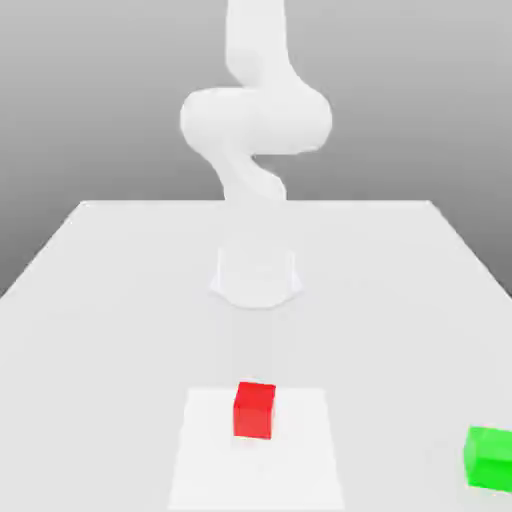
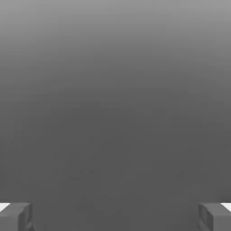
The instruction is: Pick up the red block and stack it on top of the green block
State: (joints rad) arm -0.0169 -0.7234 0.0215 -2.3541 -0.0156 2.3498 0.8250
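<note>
The red block (image 1: 255,409) sits on a paler patch of the white bench (image 1: 90,300), near its front edge. The green block (image 1: 489,456) lies well apart, toward the exterior view's right. The pincer (image 2: 115,216) is spread wide, seemingly empty.

A plain red cube-shaped block (image 1: 255,409) and a bright green cube-shaped block (image 1: 489,457) sit on a pale white flat table (image 1: 100,300); white robot arm (image 1: 255,120), grey fingertips (image 2: 16,216).

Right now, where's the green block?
In the exterior view, the green block sits on the table at the near right edge of the picture, to the right of the red block and apart from it.
</note>
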